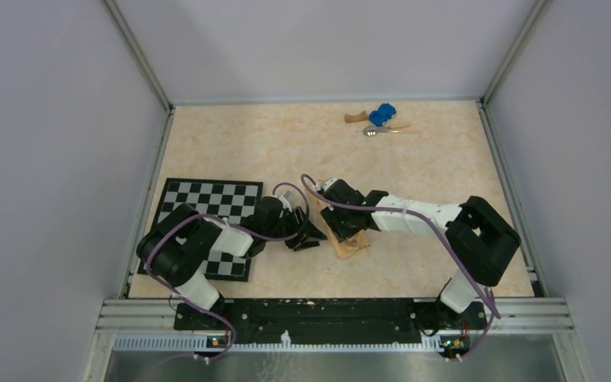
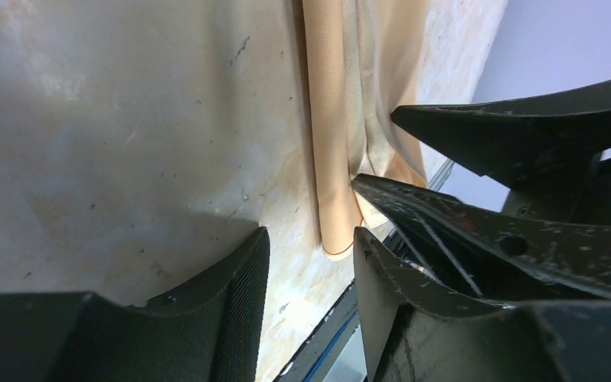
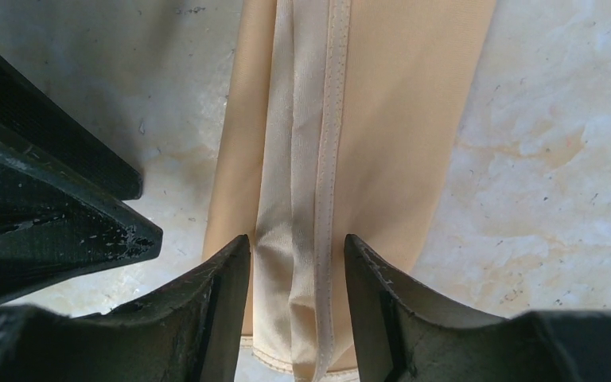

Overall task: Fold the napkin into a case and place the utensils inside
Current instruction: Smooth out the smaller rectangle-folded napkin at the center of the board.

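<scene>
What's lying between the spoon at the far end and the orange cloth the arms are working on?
Nothing visible: only tabletop lies between the spoon and the napkin. The blue toy car and wooden block sit beyond the spoon, on its far side.

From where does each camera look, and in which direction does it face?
Top external: above and behind, looking down at the table; left arm and right arm show.
Left wrist: looks down past the left gripper at the napkin.
Right wrist: looks down past the right gripper at the napkin.
Shared: the napkin, in all views.
</scene>
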`<state>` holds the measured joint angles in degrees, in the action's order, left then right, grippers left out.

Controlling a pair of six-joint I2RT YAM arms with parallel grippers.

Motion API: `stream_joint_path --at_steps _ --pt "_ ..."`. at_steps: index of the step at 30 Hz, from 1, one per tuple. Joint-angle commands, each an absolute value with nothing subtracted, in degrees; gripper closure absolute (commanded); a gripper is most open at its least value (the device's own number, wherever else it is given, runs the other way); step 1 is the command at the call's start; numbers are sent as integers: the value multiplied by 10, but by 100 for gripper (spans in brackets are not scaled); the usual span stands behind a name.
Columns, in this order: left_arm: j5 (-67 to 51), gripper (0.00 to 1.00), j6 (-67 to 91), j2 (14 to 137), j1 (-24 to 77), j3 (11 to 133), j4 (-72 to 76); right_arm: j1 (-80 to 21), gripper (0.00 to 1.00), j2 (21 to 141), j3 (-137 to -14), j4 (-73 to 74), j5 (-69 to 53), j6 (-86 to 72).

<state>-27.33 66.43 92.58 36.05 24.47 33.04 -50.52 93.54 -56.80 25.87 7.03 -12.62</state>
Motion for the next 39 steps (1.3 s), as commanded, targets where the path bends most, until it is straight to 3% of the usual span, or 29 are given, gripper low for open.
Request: stream_joint_path --at_steps 1,8,21,25,39 --pt "-268 51 677 941 363 247 378 -522 53 956 -578 235 110 -124" --pt "-263 55 675 963 367 259 378 -528 56 962 -559 207 123 -135" --pt "-253 64 694 1007 390 257 422 -528 99 950 -567 205 121 -159" --pt "-246 65 700 1011 391 253 429 -528 100 927 -571 211 97 -172" --pt "-237 89 720 1048 405 246 476 -528 100 905 -567 192 14 -244"
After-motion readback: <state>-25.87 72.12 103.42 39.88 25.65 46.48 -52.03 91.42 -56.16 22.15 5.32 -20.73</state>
